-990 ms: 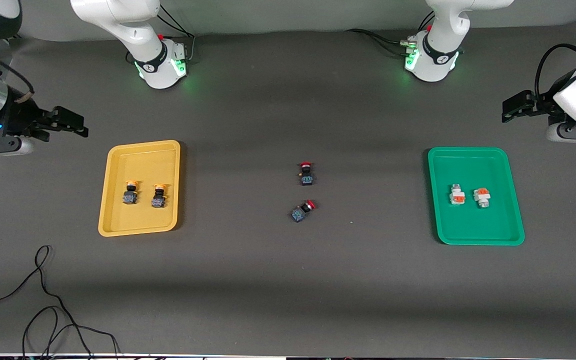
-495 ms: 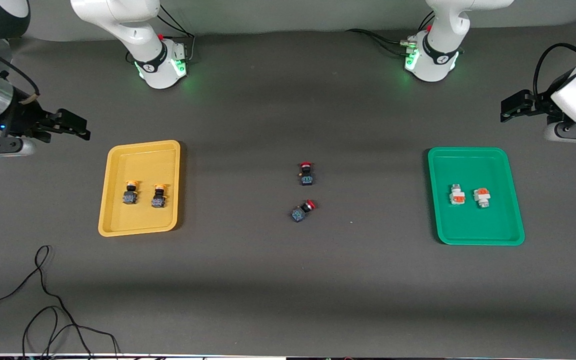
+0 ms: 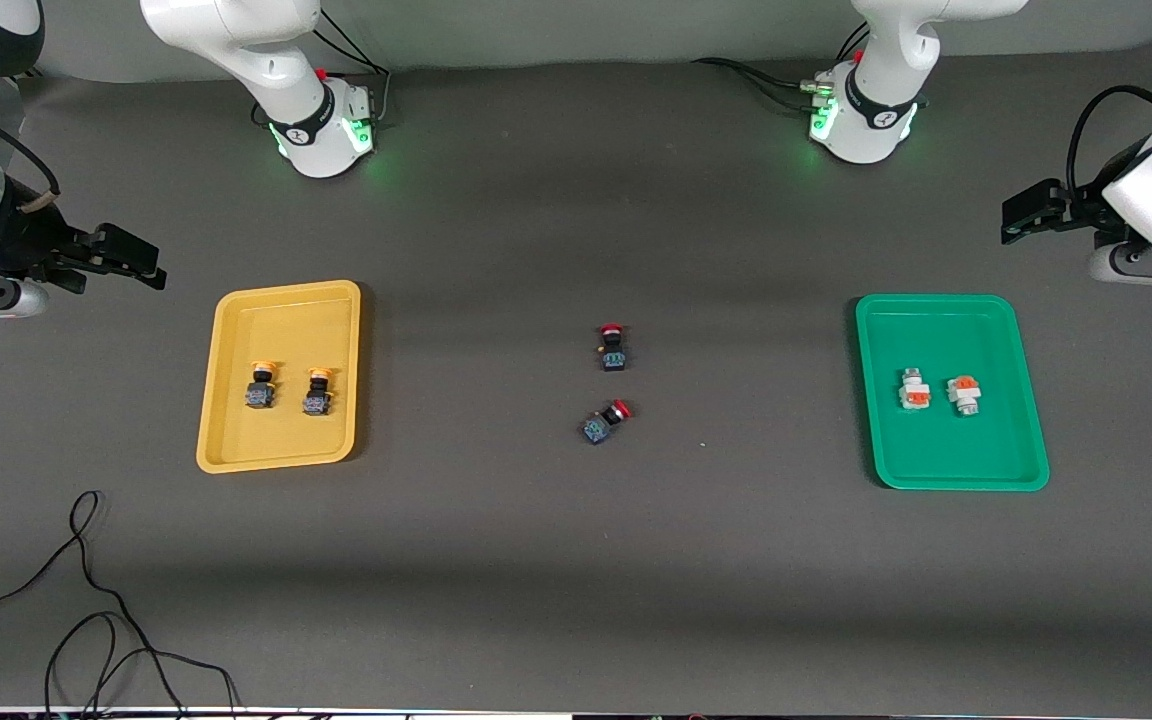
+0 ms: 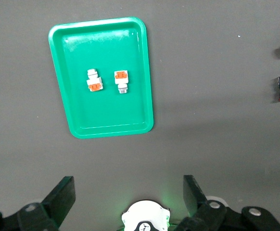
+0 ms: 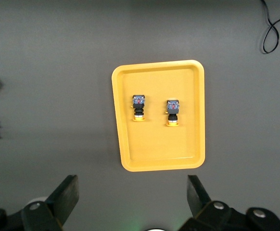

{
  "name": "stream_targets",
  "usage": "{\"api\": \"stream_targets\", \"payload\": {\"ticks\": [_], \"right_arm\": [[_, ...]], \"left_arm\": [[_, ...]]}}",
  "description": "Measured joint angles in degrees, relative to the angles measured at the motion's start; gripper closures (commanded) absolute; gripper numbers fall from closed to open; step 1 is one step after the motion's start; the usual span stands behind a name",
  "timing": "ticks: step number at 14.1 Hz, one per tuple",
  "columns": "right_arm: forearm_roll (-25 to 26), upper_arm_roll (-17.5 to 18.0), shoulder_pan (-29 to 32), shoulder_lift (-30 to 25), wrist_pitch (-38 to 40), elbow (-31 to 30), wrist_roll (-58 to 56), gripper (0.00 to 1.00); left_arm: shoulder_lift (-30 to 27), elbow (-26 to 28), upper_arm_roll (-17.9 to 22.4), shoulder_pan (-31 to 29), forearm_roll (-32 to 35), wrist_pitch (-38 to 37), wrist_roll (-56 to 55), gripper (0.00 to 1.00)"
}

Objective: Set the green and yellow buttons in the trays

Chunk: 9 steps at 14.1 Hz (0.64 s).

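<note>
The yellow tray [image 3: 280,375] lies toward the right arm's end of the table [image 3: 576,560] and holds both yellow buttons [image 3: 260,384] side by side, apart from each other. The green tray [image 3: 950,392] lies toward the left arm's end and holds both white-bodied buttons [image 3: 915,390], also side by side and apart. Two red-capped switches [image 3: 613,348] lie on the bare table between the trays, well apart from each.

The right gripper [image 3: 126,258] hangs in the air over bare table just off the yellow tray's corner nearest the arm bases; its fingers [image 5: 68,195] stand wide apart and hold nothing. The left gripper [image 3: 1028,213] hangs over bare table off the green tray's corner nearest the bases, fingers [image 4: 63,197] likewise spread, empty.
</note>
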State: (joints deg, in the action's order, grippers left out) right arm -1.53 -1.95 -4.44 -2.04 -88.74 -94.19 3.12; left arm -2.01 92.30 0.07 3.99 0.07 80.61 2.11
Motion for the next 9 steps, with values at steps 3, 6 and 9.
{"api": "stream_targets", "payload": {"ticks": [3,6,9], "right_arm": [[0.21,-0.83,-0.06,0.94,0.01,2.14,0.00,0.00],[0.25,-1.38,-0.06,0.88,0.08,2.41,0.00,0.00],[0.27,-2.35,-0.08,0.64,0.24,2.62,0.03,0.00]], "left_arm": [[-0.19,-0.04,0.00,0.00,0.02,0.07,0.00,0.00],[-0.24,-0.05,0.00,0.00,0.03,0.49,0.00,0.00],[-0.24,-0.05,0.00,0.00,0.04,0.57,0.00,0.00]]}}
